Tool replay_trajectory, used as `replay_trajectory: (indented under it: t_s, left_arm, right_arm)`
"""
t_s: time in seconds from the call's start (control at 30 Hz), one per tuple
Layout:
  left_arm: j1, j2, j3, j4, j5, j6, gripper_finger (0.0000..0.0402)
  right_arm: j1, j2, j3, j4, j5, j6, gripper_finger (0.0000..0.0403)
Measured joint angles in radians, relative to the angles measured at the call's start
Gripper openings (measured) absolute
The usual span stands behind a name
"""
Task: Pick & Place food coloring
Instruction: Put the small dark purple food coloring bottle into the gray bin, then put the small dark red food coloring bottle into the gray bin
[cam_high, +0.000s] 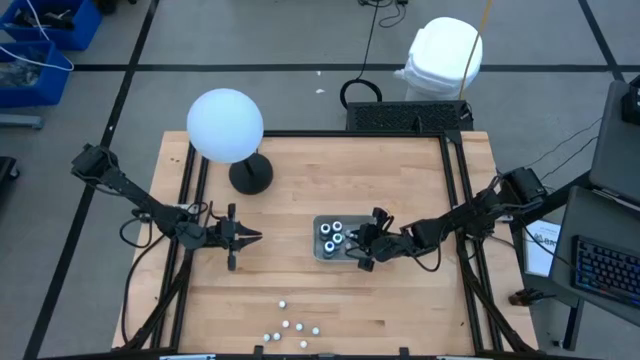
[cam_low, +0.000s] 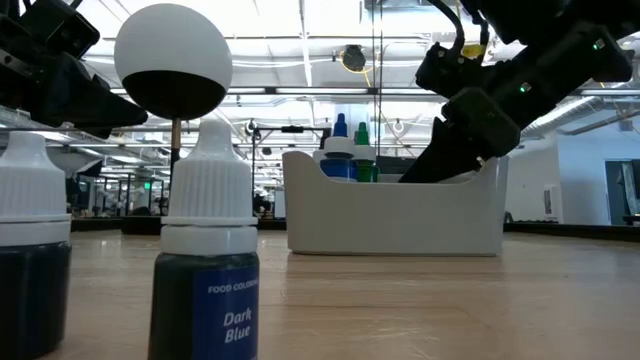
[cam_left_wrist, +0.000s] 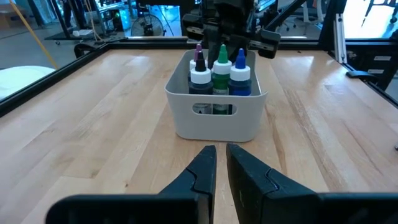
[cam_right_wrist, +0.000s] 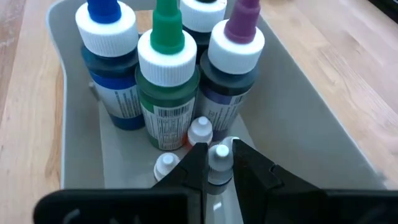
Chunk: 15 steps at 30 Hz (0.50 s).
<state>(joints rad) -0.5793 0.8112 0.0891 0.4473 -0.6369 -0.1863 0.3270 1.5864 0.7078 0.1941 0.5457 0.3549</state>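
While the left gripper (cam_left_wrist: 221, 163) waits nearly closed, the right gripper (cam_right_wrist: 217, 163) holds a small bottle (cam_right_wrist: 219, 157) in the tray (cam_right_wrist: 298, 118); next, I think, it lets go.

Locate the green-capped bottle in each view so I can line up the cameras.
High view: green-capped bottle in the tray, centre-right of the table.
Low view: its green tip shows above the tray wall, beside a blue one.
Left wrist view: middle of the bottle row, straight ahead.
Right wrist view: front centre, just beyond the right gripper.
Shared landmark: the tray.
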Motion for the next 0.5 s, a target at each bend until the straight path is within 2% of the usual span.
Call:
replay_trajectory:
  t_s: [0.13, 0.37, 0.5]
  left_arm:
    - [0.0, 0.0, 0.0, 0.0, 0.0, 0.0, 0.0047]
    - [0.0, 0.0, 0.0, -0.001, 0.0, -0.002, 0.0047]
    - [0.0, 0.0, 0.0, -0.001, 0.0, -0.002, 0.0047]
  right_arm:
    - [0.0, 0.0, 0.0, 0.004, 0.0, 0.0, 0.0045]
    - [0.0, 0.0, 0.0, 0.009, 0.0, 0.0, 0.0086]
    - [0.0, 0.0, 0.0, 0.01, -0.001, -0.001, 0.0095]
